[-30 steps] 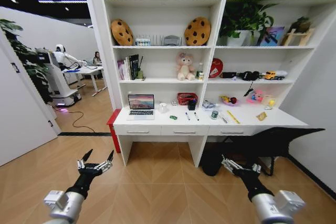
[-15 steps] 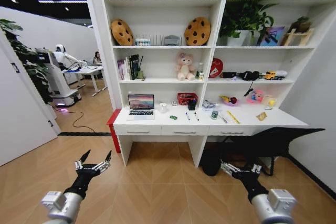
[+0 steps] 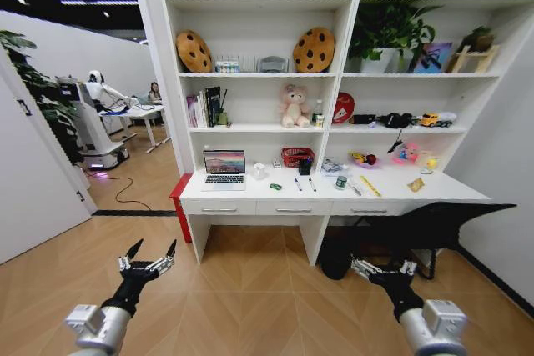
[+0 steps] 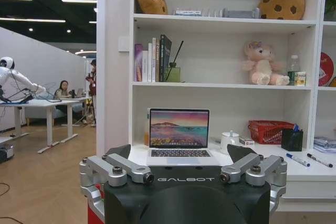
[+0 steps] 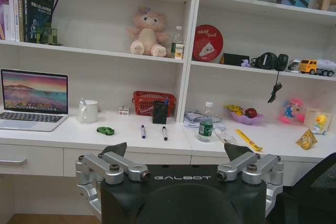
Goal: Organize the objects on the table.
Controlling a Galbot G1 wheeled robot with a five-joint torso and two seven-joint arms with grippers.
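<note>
The white table (image 3: 321,195) stands a few steps ahead, below the shelves. On it are a silver laptop (image 3: 224,167), a white mug (image 3: 259,171), a tiny green toy car (image 3: 275,187), two pens (image 3: 298,183), a green-labelled bottle (image 3: 340,183) and a yellow ruler (image 3: 370,186). My left gripper (image 3: 154,248) is open, higher than the table top and well short of the table. My right gripper (image 3: 382,265) is open too, level with it. The left wrist view faces the laptop (image 4: 178,136) and mug (image 4: 229,141). The right wrist view shows the car (image 5: 105,130), bottle (image 5: 206,127) and ruler (image 5: 247,140).
A red basket (image 3: 297,156) and a black pen holder (image 3: 305,167) sit at the table's back. A black chair (image 3: 438,223) stands at the right end and a red box (image 3: 178,198) at the left. Open wooden floor (image 3: 259,298) lies ahead.
Both arms sank slightly in the head view between one second and half a second ago. They have held still since, and nothing on the table has moved.
</note>
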